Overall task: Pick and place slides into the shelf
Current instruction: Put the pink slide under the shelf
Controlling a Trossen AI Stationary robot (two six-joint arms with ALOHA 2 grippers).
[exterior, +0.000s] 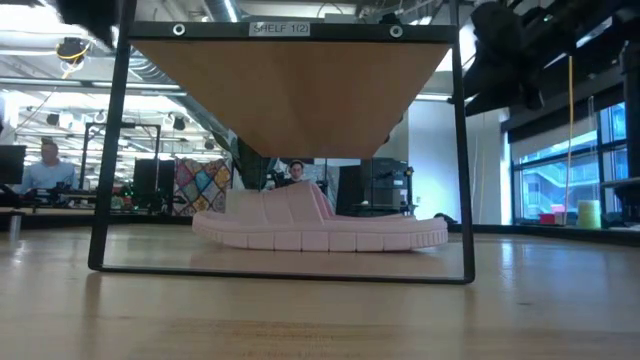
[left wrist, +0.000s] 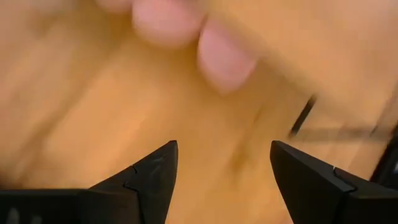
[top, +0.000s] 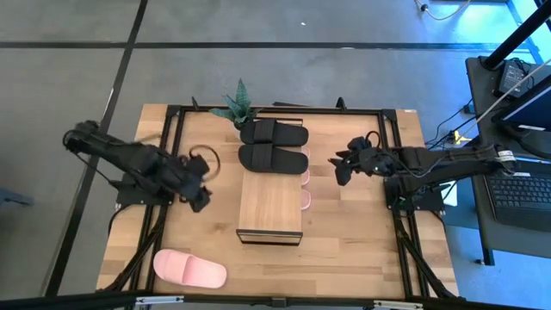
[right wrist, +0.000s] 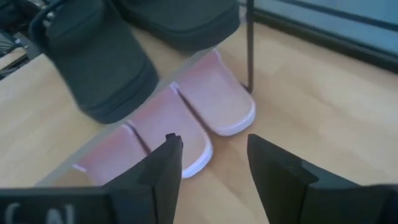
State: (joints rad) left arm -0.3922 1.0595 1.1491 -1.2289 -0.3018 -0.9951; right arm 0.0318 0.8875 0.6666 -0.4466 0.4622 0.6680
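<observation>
The shelf (top: 270, 207) stands mid-table. Two black slides (top: 274, 145) lie on its plank top at the far end. Pink slides lie under it, their ends sticking out on the right side (top: 305, 188); the right wrist view shows three of them (right wrist: 186, 124) below a black slide (right wrist: 99, 62). One pink slide shows under the shelf in the low view (exterior: 320, 225). Another pink slide (top: 189, 269) lies alone near the table's near-left corner. My left gripper (top: 200, 200) (left wrist: 224, 162) is open, left of the shelf. My right gripper (top: 340, 168) (right wrist: 214, 155) is open, right of the shelf, facing the pink ends.
A small green plant (top: 237, 108) stands at the far edge beside the black slides. Dark frame rails (top: 392, 172) run along the table's left and right sides. Bare wood lies near the shelf's near end (top: 327, 258). People sit in the room behind (exterior: 45, 165).
</observation>
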